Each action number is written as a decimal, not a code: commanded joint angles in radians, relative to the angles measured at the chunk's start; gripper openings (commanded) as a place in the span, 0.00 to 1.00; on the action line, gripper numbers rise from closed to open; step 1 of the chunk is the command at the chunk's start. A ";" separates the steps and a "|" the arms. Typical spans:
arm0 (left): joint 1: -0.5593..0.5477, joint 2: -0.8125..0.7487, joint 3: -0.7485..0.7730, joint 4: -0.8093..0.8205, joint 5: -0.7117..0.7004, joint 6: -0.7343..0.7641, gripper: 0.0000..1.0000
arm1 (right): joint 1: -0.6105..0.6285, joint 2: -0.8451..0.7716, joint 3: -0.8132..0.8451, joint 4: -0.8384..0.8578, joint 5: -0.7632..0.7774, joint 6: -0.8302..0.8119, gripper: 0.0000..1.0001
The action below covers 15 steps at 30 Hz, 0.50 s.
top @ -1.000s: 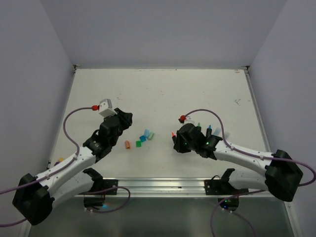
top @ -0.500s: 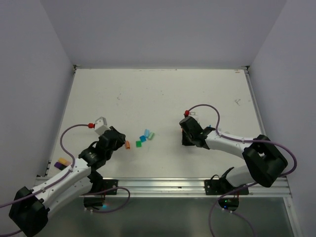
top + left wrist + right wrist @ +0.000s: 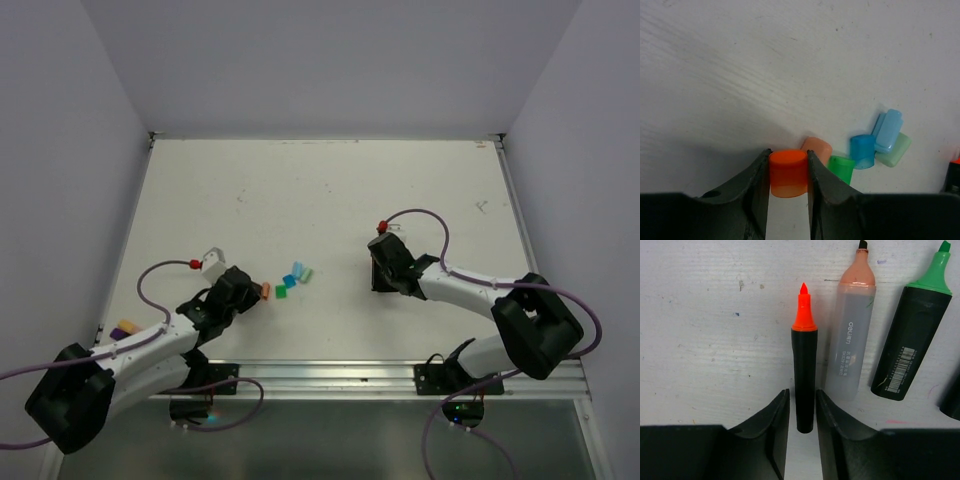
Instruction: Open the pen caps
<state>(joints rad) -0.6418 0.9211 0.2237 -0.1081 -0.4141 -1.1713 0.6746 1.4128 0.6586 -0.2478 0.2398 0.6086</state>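
In the left wrist view my left gripper [image 3: 788, 175] is shut on an orange pen cap [image 3: 788, 172], low over the table. Just beyond it lie a peach cap [image 3: 817, 149], a green cap [image 3: 841, 169], a blue cap [image 3: 862, 151], a light blue cap [image 3: 888, 130] and a mint cap [image 3: 896, 151]. In the top view the left gripper [image 3: 252, 293] is beside this cluster [image 3: 292, 278]. My right gripper [image 3: 803, 415] is slightly open and straddles an uncapped black marker with an orange tip [image 3: 804, 375] that lies on the table, with small gaps on both sides.
Right of that marker lie a pale marker with a peach tip [image 3: 850, 347] and a black marker with a green tip [image 3: 912, 340]. A dark object [image 3: 952, 395] shows at the right edge. A purple and orange item [image 3: 125, 328] lies at the table's left edge. The right arm [image 3: 450, 285] hides the markers from above.
My left gripper has drawn back and down toward the near side, ending beside the cap cluster with the orange cap. My right arm has moved down and across, and its gripper has opened a little.
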 commanded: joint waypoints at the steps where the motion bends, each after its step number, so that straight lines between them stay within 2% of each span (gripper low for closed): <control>1: -0.005 0.084 -0.021 0.164 0.078 -0.004 0.21 | -0.003 -0.014 0.007 0.022 -0.002 -0.012 0.32; 5: -0.009 0.134 -0.024 0.231 0.100 -0.005 0.24 | -0.003 -0.009 0.009 0.024 -0.008 -0.026 0.49; 7: -0.009 0.128 -0.018 0.207 0.080 -0.016 0.27 | -0.003 -0.015 0.010 0.025 -0.014 -0.035 0.52; 8: -0.010 0.108 -0.015 0.188 0.069 -0.021 0.39 | -0.003 -0.026 0.012 0.027 -0.019 -0.044 0.55; 9: -0.009 0.096 0.000 0.164 0.055 -0.025 0.45 | -0.003 -0.031 0.012 0.027 -0.017 -0.046 0.56; 13: -0.009 0.039 0.055 -0.037 -0.041 -0.040 0.57 | -0.003 -0.051 0.021 0.021 -0.025 -0.058 0.58; 15: -0.009 0.015 0.097 -0.099 -0.074 -0.056 0.71 | -0.003 -0.055 0.030 0.016 -0.027 -0.063 0.59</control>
<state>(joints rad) -0.6445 0.9665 0.2527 -0.0429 -0.3969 -1.1992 0.6746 1.3960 0.6586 -0.2478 0.2161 0.5697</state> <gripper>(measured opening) 0.678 0.588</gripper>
